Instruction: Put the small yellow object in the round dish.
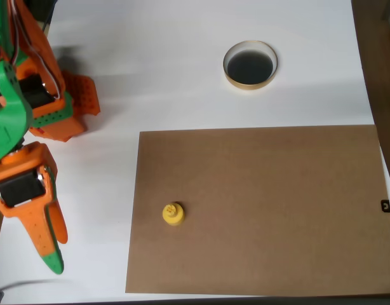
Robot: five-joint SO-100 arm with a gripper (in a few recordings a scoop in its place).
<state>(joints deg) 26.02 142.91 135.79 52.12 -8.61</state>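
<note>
seen from overhead: small yellow object (173, 214) upright on a brown board (265, 210), near the board's left edge and in its lower half, round base down, narrower knob up. well apart from the gripper (54, 250), which hangs at the picture's left side over the white table (163, 76), off the board entirely. yellow piece to the right of the fingertips and a little higher in the picture, with a strip of white table and the board's left edge between the two. no contact between them.

gripper orange with a green tip, pointing down toward the picture's bottom edge. fingers (38, 236) seeming to lie close together, tapering to nearly one point, nothing between them; about half open and empty, though the steep angle hides the gap at the tips.

round dish (250, 65) on the white table beyond the board's top edge, right of centre, pale gold rim around a dark inside, nothing in it. far from the yellow piece, up and to the right of it, and farther still from the gripper, diagonally across the picture.

arm's green and orange body (23, 95) filling the upper left corner, with wires running along it. small black mark (385, 206) at the board's right edge.
</note>
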